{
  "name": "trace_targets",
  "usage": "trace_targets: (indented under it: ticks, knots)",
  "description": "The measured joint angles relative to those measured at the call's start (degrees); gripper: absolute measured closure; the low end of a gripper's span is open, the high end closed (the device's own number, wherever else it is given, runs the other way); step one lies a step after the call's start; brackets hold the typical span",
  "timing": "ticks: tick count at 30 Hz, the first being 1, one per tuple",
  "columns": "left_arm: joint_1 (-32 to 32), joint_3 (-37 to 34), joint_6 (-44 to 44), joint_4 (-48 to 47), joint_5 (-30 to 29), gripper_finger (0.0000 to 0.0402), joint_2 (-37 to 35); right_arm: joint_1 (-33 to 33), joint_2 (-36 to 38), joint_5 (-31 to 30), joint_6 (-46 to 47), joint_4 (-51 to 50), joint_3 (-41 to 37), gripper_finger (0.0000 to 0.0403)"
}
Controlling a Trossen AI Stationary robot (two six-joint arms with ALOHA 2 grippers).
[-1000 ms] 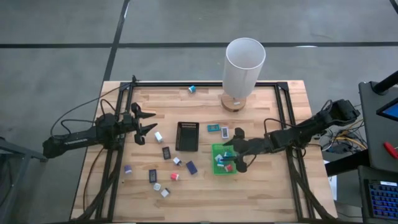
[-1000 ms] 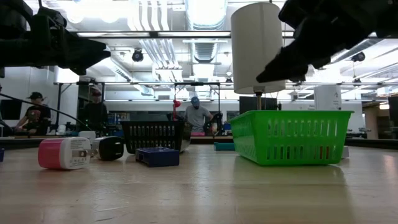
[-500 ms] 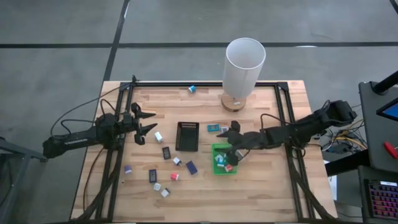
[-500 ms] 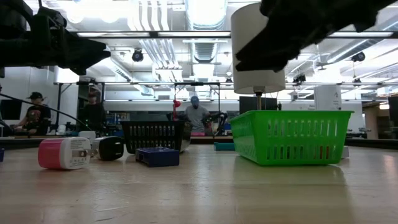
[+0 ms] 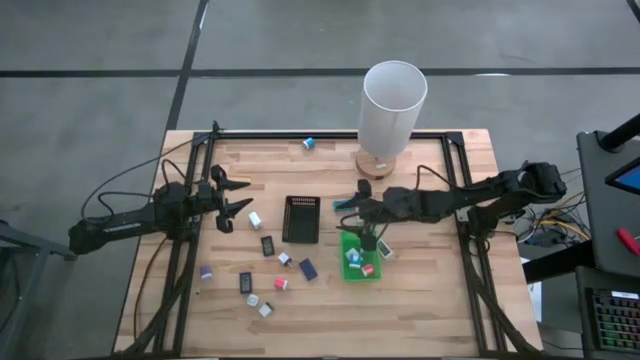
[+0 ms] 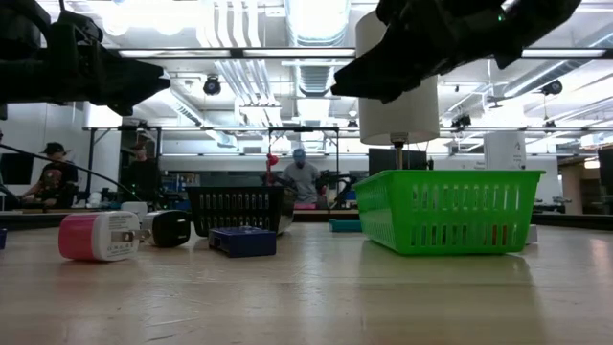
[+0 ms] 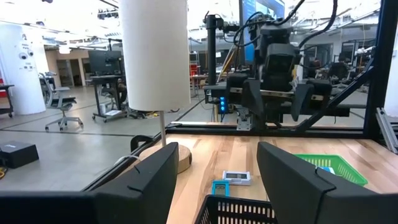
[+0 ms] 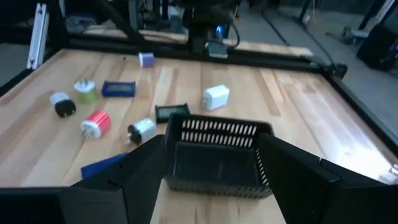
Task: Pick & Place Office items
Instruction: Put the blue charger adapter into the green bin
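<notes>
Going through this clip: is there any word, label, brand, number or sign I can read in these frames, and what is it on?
None can be read.
Small white device beside the green tray: a grey display panel, nothing legible on it.
Dark flat packet on the table: any print too blurred to read.
Overhead monitor in the room: blue glow only.

Overhead, table-level, two wrist views

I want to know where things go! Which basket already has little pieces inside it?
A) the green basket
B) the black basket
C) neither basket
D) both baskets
A: seen from above, the green basket holds a few small pieces, one of them red, while the black basket shows only its dark bottom.
</notes>
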State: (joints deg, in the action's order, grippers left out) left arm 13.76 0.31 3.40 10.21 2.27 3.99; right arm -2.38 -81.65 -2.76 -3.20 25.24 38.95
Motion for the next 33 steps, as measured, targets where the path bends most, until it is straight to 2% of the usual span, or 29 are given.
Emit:
trace_targets:
  ticks: [7, 15, 18, 21, 25, 33]
  knots:
    - [0.0, -0.01, 0.0, 0.01, 0.01, 0.0177, 0.0, 1.05, 0.0, -0.25, -3.49, 5.19, -2.71, 0.0129]
    - [0.0, -0.01, 0.0, -0.01, -0.01, 0.0177, 0.02, 4.61, -0.41, 0.21, -4.3, 8.73, -2.76, 0.0146]
    - [0.0, -0.01, 0.0, -0.01, -0.01, 0.0176, 0.02, 5.72, -1.99, 0.19, -4.28, 10.87, -2.76, 0.0149]
    - [0.0, -0.01, 0.0, -0.01, -0.01, 0.0176, 0.02, 6.97, -5.63, -1.15, -1.31, 17.17, -2.69, 0.0148]
    - [0.01, 0.0, 0.0, 0.01, -0.01, 0.0176, 0.02, 8.47, -12.21, -5.14, 3.5, 24.18, -0.75, 0.0143]
    - [0.0, -0.01, 0.0, -0.01, 0.0, 0.0177, 0.02, 8.71, -22.87, -23.73, 7.46, 26.63, 6.54, 0.0155]
